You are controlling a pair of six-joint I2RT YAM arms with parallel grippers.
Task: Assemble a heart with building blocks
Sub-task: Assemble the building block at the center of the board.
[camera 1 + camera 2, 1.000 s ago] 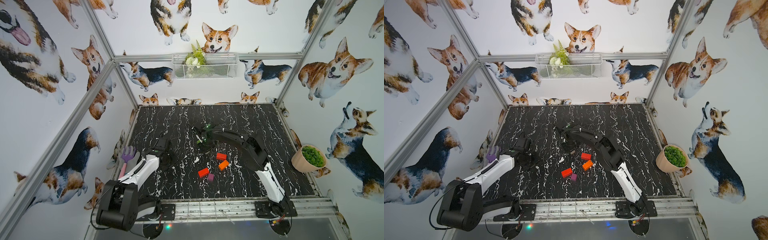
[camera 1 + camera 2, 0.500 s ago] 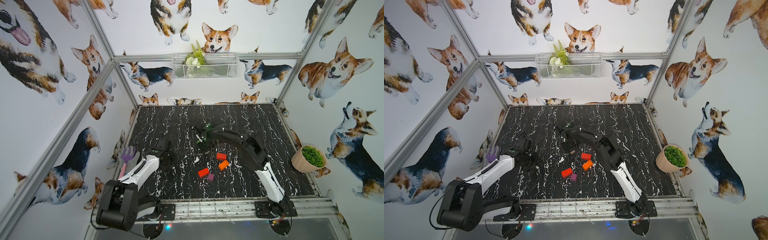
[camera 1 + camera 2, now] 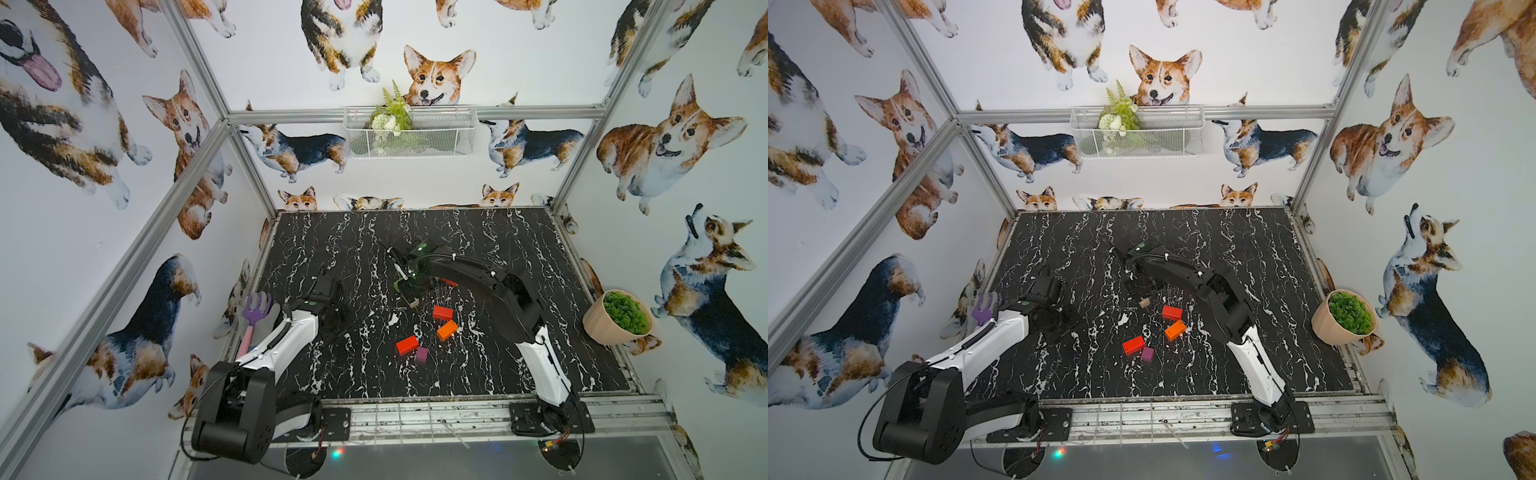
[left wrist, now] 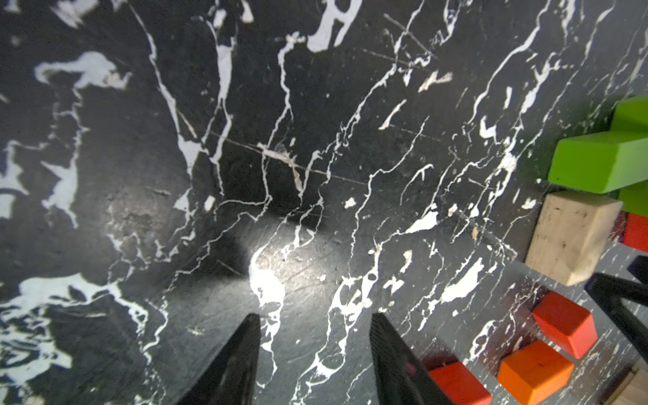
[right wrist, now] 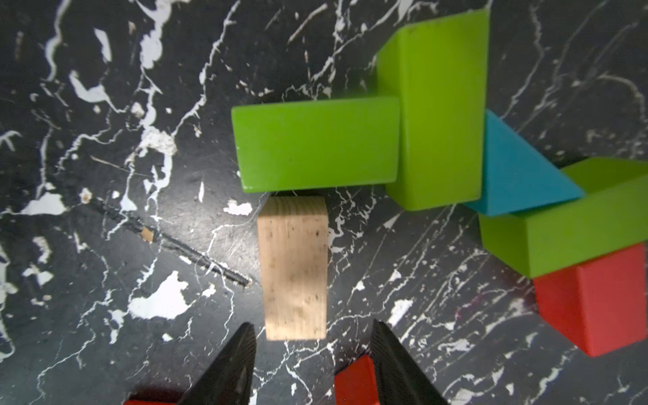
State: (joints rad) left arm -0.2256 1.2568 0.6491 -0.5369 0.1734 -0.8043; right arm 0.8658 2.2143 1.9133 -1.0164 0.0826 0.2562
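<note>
Your right gripper (image 5: 312,326) has spread its jaws since a second ago, leaving the beige wooden brick (image 5: 292,266) lying free on the black marbled tabletop (image 5: 105,245) at its tips. Left to right, your left gripper (image 4: 315,315) hangs spread and empty over the tabletop, then lie a loose red wooden brick (image 3: 407,345), purple wooden cube (image 3: 422,354) and orange wooden brick (image 3: 447,330). The part-built heart (image 5: 438,105) sits mid-table beneath your right gripper, with a teal wooden triangle (image 5: 515,171) between green wooden bricks (image 5: 315,143).
</note>
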